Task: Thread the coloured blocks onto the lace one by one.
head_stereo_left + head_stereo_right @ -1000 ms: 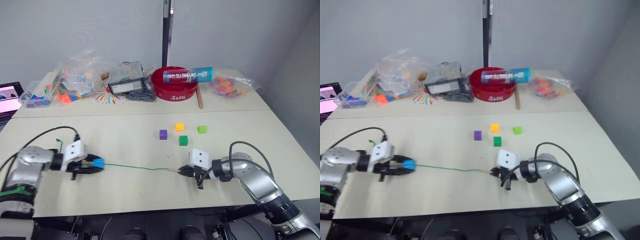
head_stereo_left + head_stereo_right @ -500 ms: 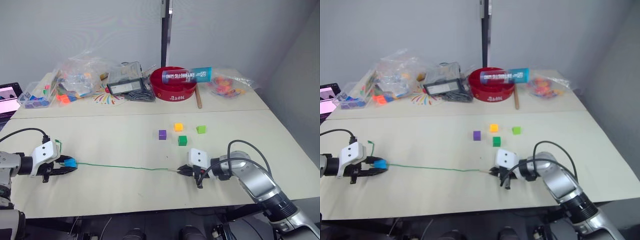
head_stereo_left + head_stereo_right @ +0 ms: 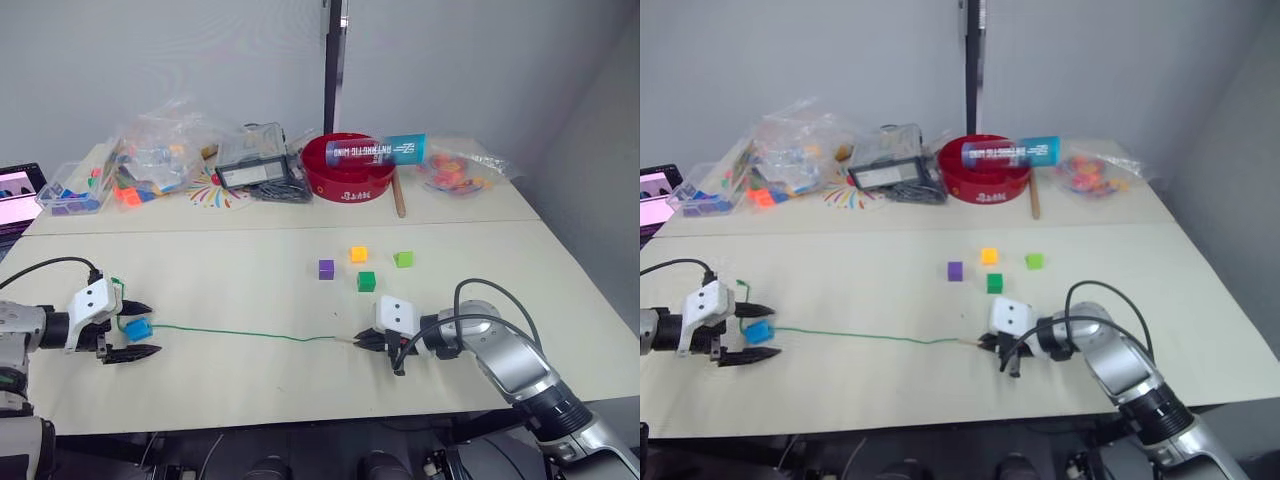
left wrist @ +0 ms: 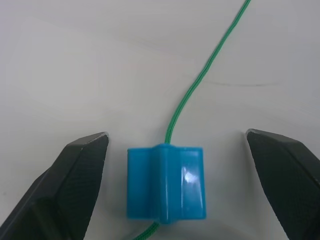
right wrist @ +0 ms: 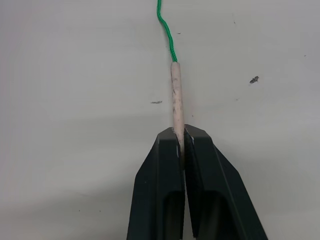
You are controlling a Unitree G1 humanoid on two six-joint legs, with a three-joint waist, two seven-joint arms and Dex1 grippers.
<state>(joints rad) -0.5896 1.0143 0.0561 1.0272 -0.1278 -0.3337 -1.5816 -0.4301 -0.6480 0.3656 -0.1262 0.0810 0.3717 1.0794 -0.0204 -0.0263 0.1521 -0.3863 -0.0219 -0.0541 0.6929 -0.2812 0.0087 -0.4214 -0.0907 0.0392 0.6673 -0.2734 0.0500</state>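
Now one blue block (image 4: 166,182) sits threaded on the lace (image 3: 250,334), four cubes yet to go.
Limp and very thin, the lace is best steered by its pale stiff tip (image 5: 176,100), which the right gripper (image 5: 180,145) pinches tight; the left gripper (image 3: 134,330) stands wide, fingers either side of the blue block without touching. The light, hard cubes would likely skid if nudged, so each is best taken by flat faces. Purple block (image 3: 326,269), orange-yellow block (image 3: 358,254), dark green block (image 3: 366,281) and light green block (image 3: 403,259) lie near the right gripper, unobstructed; red bowl (image 3: 350,180) and toy bags (image 3: 150,160) stay well back.
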